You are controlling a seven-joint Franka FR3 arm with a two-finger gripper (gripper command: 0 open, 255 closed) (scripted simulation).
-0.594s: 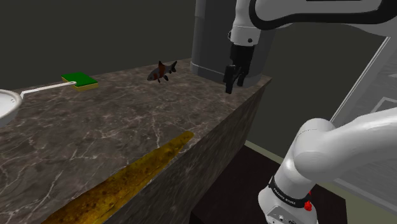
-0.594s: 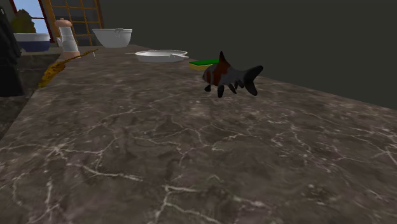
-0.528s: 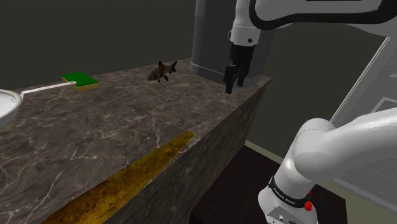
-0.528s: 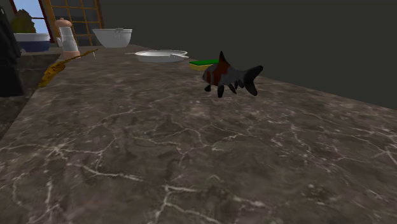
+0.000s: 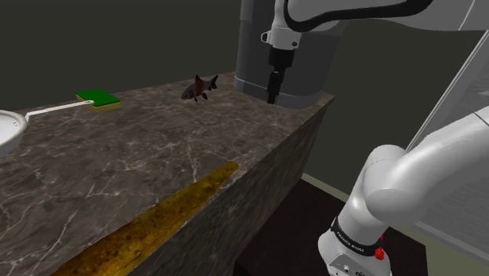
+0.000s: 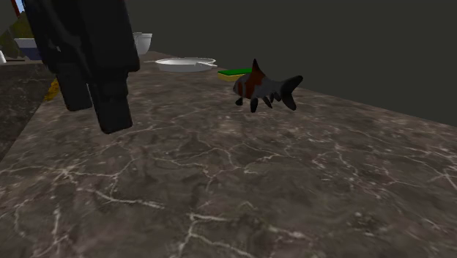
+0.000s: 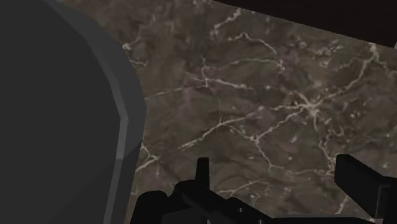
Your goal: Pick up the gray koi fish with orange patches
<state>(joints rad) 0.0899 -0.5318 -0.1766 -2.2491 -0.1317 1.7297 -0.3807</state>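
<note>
Marble, dark with pale veins, covers the tabletop (image 5: 117, 168), and a yellow-brown streak (image 5: 168, 212) runs along its near edge. At the left edge in the shoulder view lies a white pan (image 5: 5, 129), its handle reaching toward a green sponge (image 5: 99, 99) with a yellow underside, near the far edge. Further right along that far edge stands the koi fish (image 5: 200, 88), grey with orange-brown patches and dark fins, upright on the marble and touched by nothing. Right of the fish, and apart from it, the tool (image 5: 272, 96) hangs fingers-down from the white arm (image 5: 407, 180) over the tabletop's right end, in front of a tall grey box (image 5: 313, 70) that fills the far right corner. In the second exterior view the tool (image 6: 95, 117) looms at the left above the marble, with the fish (image 6: 264, 88) well to its right, head toward the tool and tail away; the sponge and pan sit behind the fish. The wrist view has the two black fingers (image 7: 359, 181) standing apart with bare marble between them: the tool is spread and grips nothing, the grey box's rounded flank just beside it.
</note>
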